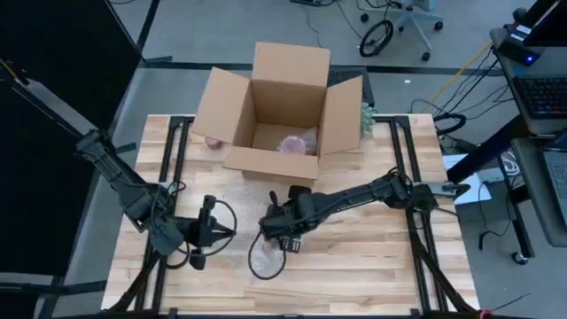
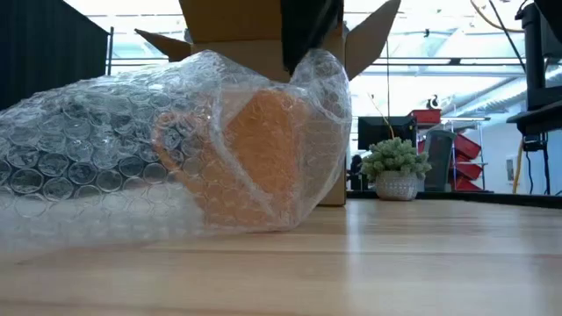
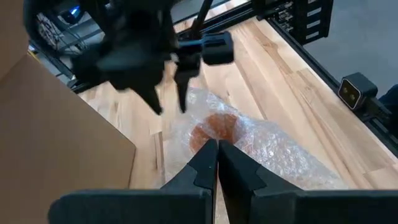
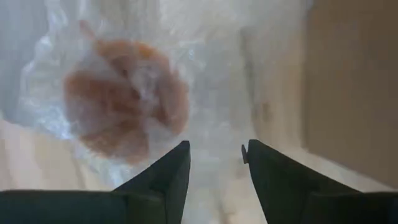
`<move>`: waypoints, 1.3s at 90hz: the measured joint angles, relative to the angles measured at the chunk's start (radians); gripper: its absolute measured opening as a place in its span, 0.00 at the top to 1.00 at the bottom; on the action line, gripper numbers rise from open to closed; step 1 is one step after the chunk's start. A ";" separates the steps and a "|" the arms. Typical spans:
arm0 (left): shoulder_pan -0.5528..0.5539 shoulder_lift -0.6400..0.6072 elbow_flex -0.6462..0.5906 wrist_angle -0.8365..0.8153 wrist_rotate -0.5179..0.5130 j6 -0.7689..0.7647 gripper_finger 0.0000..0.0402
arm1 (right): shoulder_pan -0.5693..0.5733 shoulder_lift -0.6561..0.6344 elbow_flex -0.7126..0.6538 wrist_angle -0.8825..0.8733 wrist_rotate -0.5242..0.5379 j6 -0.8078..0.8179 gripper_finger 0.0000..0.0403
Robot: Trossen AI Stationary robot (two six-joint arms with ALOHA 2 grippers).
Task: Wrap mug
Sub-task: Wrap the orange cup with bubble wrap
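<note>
Bubble wrap [image 1: 263, 257] lies on the wooden worktop [image 1: 372, 257] in the high view, in front of the cardboard box [image 1: 279, 111]. The right claw [image 1: 282, 239] hangs over it; the left claw [image 1: 232, 231] waits just beside.

Low view: the orange mug [image 2: 255, 158] stands upright, loosely covered, with the wrap peaked above it. Only this view shows that slack.

Left wrist view: the left claw [image 3: 216, 163] is closed, empty.

Right wrist view: the right claw [image 4: 214, 155] is narrowly parted, holding nothing, above the mug [image 4: 124, 102]. My worry: the loose wrap may spring open, or the mug may tip if nudged.
</note>
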 joint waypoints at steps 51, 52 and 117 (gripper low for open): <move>0.214 0.000 0.000 -0.218 0.000 -0.408 0.99 | 0.203 -0.177 -0.381 0.101 0.228 0.357 0.64; 0.223 0.000 0.000 -0.232 0.001 -0.419 0.98 | 0.209 -0.180 -0.392 0.106 0.228 0.371 0.64; 0.544 0.219 -0.216 -0.390 0.224 -0.725 0.46 | 0.465 -0.253 -1.032 1.046 0.470 0.709 0.64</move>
